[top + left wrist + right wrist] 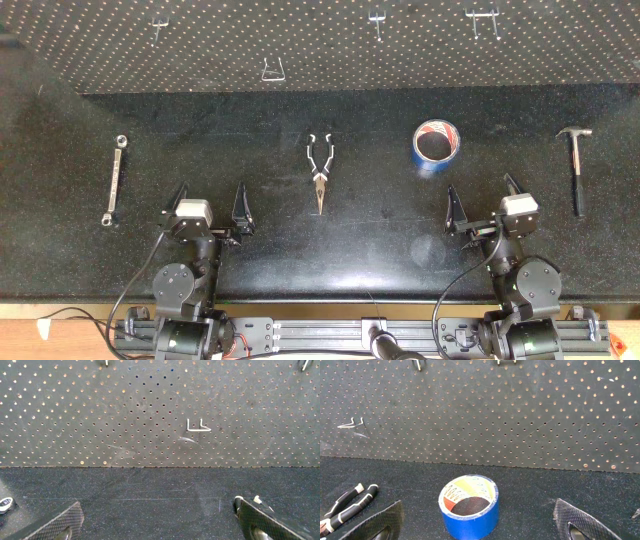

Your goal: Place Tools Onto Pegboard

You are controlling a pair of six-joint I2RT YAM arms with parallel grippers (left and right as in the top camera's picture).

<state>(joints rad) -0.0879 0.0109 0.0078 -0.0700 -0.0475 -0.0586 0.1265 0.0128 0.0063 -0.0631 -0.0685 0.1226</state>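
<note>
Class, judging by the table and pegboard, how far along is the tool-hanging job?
Done: nothing; the hooks on the pegboard are bare. In hand: nothing; the left gripper and right gripper are open, empty. Left: wrench, pliers, tape and hammer all lie on the table.

So the four tools are lying flat in a row on the black tabletop (380,230). From left to right there's a silver combination wrench (114,180), needle-nose pliers with black-and-white handles (320,168) and the tip pointing away from the board, a blue roll of tape (437,146) sitting hole-up, and a black-handled hammer (577,168) with its head toward the board. Behind them stands the dark perforated pegboard (330,50) with a few small metal wire hooks (272,70) on it.
</note>
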